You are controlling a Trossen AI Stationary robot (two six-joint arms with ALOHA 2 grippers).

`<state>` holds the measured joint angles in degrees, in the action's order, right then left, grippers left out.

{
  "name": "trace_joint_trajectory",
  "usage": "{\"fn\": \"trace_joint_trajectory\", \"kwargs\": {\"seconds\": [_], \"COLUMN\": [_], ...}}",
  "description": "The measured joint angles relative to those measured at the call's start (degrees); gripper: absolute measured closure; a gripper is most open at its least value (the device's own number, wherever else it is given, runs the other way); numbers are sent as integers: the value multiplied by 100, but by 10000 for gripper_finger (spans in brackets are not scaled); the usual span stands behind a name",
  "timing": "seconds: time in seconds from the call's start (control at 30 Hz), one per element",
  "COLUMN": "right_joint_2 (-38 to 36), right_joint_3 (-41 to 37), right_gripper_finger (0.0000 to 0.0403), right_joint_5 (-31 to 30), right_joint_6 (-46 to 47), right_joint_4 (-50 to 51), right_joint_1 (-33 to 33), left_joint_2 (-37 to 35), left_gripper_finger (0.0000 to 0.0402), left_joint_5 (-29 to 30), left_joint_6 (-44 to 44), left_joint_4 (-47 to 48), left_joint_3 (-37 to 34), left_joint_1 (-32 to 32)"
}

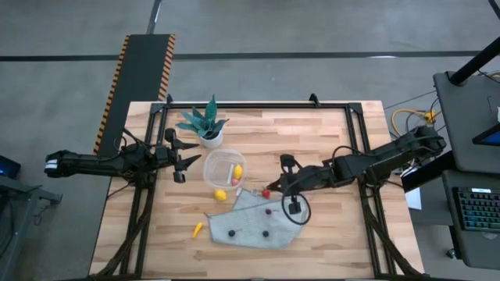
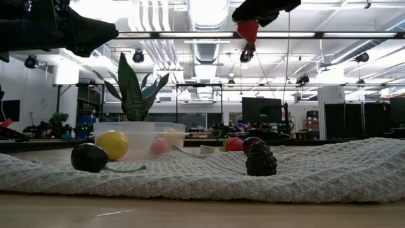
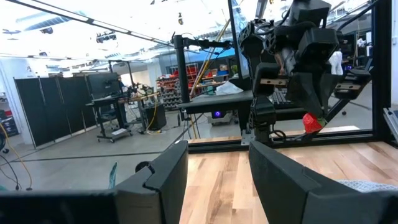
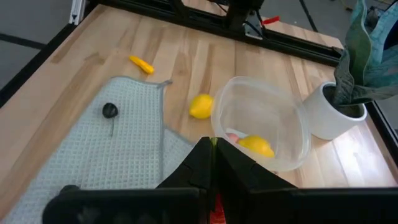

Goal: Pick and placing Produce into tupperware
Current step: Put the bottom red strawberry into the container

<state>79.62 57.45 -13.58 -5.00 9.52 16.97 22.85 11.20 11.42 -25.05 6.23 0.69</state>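
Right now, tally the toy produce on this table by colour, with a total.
Yellow lemons: 2, one in the tupperware, one beside it
Orange piece: 1
Dark berries: 3
Red pieces: 2, one in the right gripper, one on the cloth
Pink piece: 1
Total: 9

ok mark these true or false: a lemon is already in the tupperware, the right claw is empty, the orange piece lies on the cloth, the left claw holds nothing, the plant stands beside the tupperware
1. A lemon is already in the tupperware. True.
2. The right claw is empty. False: it is shut on a red berry.
3. The orange piece lies on the cloth. False: it lies on the bare wood beside the cloth.
4. The left claw holds nothing. True: open, left of the tupperware.
5. The plant stands beside the tupperware. True.
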Motion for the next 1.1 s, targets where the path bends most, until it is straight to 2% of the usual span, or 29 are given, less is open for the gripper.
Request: {"fn": "trace_joint_trajectory", "kwargs": {"seconds": [0.23, 0.7, 0.83, 1.0, 1.1], "right_joint_2": [76, 202, 203, 203, 203], "right_joint_3": [-3, -4, -4, -4, -4], "right_gripper_finger": [394, 394, 394, 394, 394], "right_joint_5": [0, 80, 550, 697, 994], "right_joint_6": [-149, -907, -1056, -1204, -1242], "right_joint_4": [-78, -883, -1275, -1606, -1753], "right_joint_1": [-87, -780, -1106, -1436, -1632], "left_joint_2": [0, 0, 0, 0, 0], "left_gripper_finger": [245, 245, 245, 245, 245], "left_joint_5": [0, 0, 0, 0, 0], "left_joint_6": [0, 0, 0, 0, 0], "left_joint_4": [0, -10, -10, -14, -14], "left_joint_3": [1, 1, 1, 1, 1], "left_joint_1": [-2, 0, -2, 0, 0]}}
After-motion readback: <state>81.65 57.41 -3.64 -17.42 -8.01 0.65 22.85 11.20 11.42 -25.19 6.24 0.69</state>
